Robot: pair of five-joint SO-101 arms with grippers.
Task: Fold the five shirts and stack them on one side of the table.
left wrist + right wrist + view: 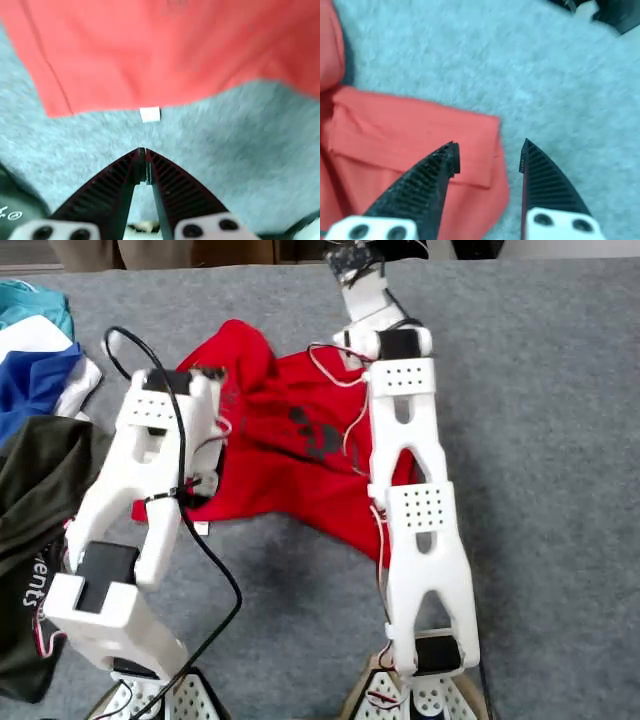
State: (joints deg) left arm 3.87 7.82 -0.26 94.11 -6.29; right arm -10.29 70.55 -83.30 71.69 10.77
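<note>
Right gripper (490,147), mine, is about half open and empty, over the grey felt table (540,440). Its jaws sit either side of a folded far corner of the red shirt (290,440), which is soft knit, crumpled between my 2 arms. My left gripper (141,156) is closed on nothing, near hem just ahead, with a small white tag (150,114) there.

Overhead cam; wrist cams near shirt (270,480)
</note>
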